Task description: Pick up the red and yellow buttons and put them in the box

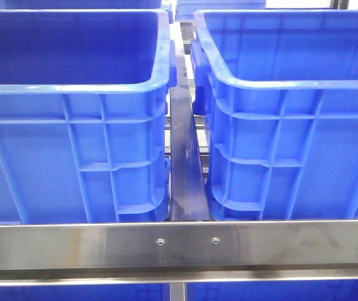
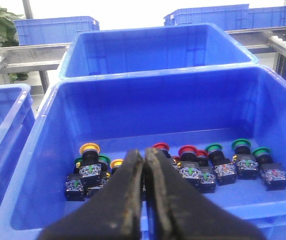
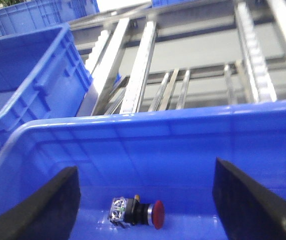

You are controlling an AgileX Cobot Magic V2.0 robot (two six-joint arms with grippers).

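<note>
No readable text, brand, number or sign is found in any of the three views. Small pale labels can be made out on the contact blocks of the buttons [image 2: 190,172] in the blue crate [image 2: 42,165], but nothing on them can be read; the crate walls and the metal rail [image 1: 179,244] are seen unmarked

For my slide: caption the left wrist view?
Closed left gripper above a blue crate of colored push buttons.

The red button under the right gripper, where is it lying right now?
In the right wrist view the red button lies on its side, alone on the blue crate floor, below the open right gripper.
</note>
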